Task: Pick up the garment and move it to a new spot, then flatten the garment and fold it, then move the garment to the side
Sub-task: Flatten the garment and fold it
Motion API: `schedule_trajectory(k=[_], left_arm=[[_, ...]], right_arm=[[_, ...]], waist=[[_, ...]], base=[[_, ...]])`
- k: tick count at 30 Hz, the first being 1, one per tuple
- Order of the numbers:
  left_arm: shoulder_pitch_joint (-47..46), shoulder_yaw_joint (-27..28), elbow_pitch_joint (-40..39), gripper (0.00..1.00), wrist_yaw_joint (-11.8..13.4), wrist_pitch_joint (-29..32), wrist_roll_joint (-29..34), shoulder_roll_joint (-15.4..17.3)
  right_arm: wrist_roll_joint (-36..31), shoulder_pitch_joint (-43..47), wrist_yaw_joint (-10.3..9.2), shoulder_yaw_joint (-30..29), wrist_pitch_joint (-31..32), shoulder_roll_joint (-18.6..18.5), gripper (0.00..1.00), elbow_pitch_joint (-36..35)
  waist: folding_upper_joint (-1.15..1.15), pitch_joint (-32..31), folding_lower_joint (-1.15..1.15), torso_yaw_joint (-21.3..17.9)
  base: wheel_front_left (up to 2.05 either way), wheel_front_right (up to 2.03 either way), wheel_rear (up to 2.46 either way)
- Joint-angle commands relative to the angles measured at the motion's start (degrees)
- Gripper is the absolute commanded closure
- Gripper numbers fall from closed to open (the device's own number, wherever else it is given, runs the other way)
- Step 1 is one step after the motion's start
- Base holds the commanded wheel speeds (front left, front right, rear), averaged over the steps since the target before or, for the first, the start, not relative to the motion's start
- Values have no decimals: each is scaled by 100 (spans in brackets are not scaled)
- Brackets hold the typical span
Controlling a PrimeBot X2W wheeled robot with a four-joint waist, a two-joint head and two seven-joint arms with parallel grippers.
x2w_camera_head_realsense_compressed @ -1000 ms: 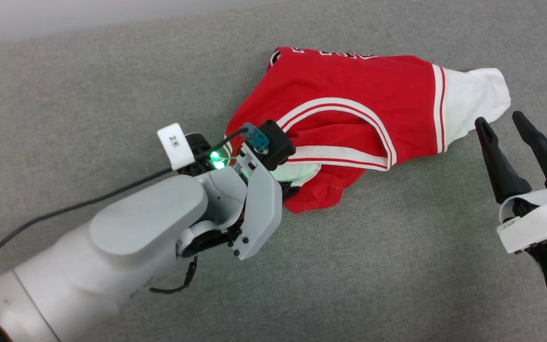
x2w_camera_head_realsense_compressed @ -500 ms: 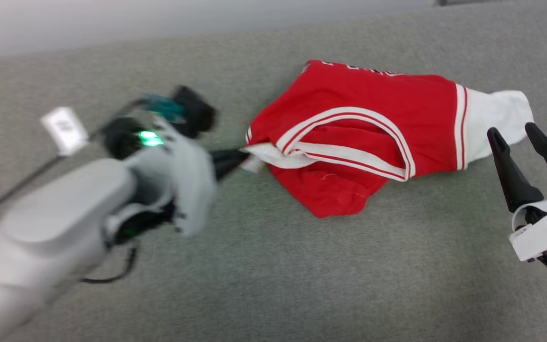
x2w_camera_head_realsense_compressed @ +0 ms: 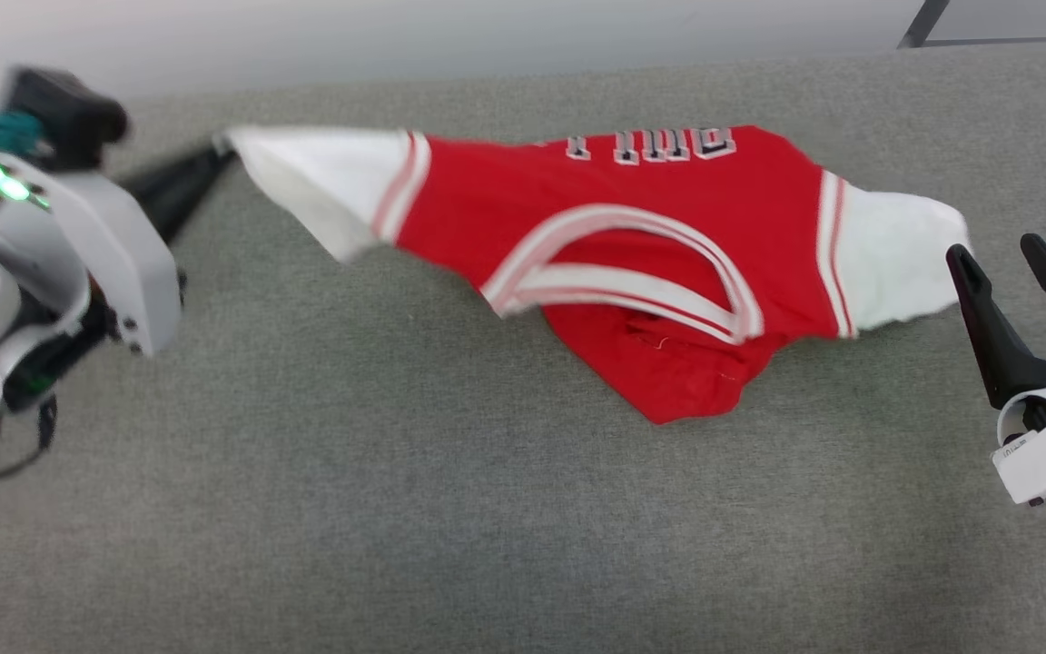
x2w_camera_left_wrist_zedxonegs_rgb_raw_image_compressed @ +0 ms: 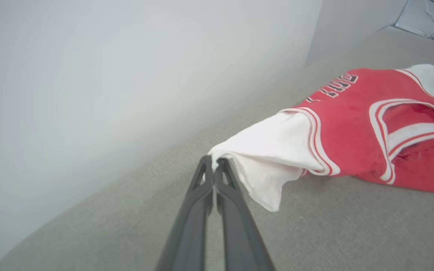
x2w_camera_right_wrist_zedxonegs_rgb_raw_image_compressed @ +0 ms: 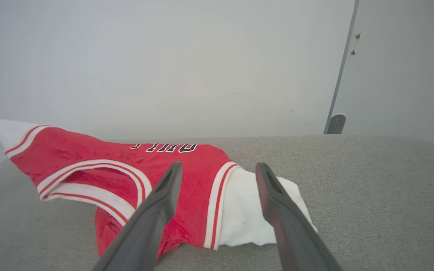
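Left gripper (x2w_camera_head_realsense_compressed: pixel 214 156) fingers are clamping together on the tip of one white sleeve of the garment (x2w_camera_head_realsense_compressed: pixel 632 227), holding that sleeve lifted and stretched toward the far left of the grey worktop (x2w_camera_head_realsense_compressed: pixel 396 472). The red body is lying crumpled mid-worktop, its lettering facing up along the far side. Right gripper (x2w_camera_head_realsense_compressed: pixel 1000 250) is hovering just beside the other white sleeve, fingers spread apart, gripping nothing.

One red jersey-style shirt (x2w_camera_head_realsense_compressed: pixel 632 209) with striped trim lies on one grey fabric surface (x2w_camera_head_realsense_compressed: pixel 396 509). It has two white sleeves: one sleeve (x2w_camera_head_realsense_compressed: pixel 314 177) at 9 o'clock, one sleeve (x2w_camera_head_realsense_compressed: pixel 895 259) at 3 o'clock. Two grippers, the left gripper (x2w_camera_head_realsense_compressed: pixel 214 159) at 9 o'clock and the right gripper (x2w_camera_head_realsense_compressed: pixel 994 247) at 3 o'clock, carry two long dark fingers each.
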Motion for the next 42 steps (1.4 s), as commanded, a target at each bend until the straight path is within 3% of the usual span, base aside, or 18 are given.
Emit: schedule_trajectory(k=[1,6,10,18,25,26,27,30,34,39,42], left_arm=[[-98,37,44,100,100,-275,250,-67],[10,-107,391,100,366,-1347,1285,-259],[416,-87,521,100,494,-1554,1784,-401],[1681,535,43,100,264,-1564,2461,-472],[2337,377,542,100,-73,-1559,2409,-627],[2328,376,619,94,-89,-1559,2340,-636],[2328,376,619,94,-89,-1559,2340,-636],[2253,437,792,0,-136,-1547,1968,-571],[2070,529,501,0,-148,-1386,1233,-229],[1663,362,-106,0,-151,-617,534,461],[1336,441,-208,0,-152,-316,180,639]], right_arm=[[-45,-22,-4,-17,17,-13,0,-38],[-48,-58,-4,34,69,6,0,-90],[-46,-62,-4,16,92,-13,0,-124],[-54,17,-4,-36,120,2,0,-183],[-62,18,-4,19,156,32,0,-155],[-62,23,-4,24,162,37,0,-151],[-62,23,-4,24,162,37,0,-151],[-58,45,-4,45,159,46,0,-145],[-23,69,-4,56,127,54,0,-127],[23,84,-4,95,53,67,0,-81],[52,54,-4,111,23,63,0,-76]], waist=[[0,25,0,23],[0,82,0,9],[0,127,0,-33],[0,169,0,-55],[0,99,0,10],[0,87,0,22],[0,87,0,22],[0,51,0,43],[0,26,0,38],[0,39,0,-36],[0,99,0,-108]], base=[[0,0,0],[0,0,0],[0,0,0],[0,0,0],[0,0,0],[0,0,0],[0,0,0],[0,0,0],[0,0,0],[0,0,0],[0,0,0]])
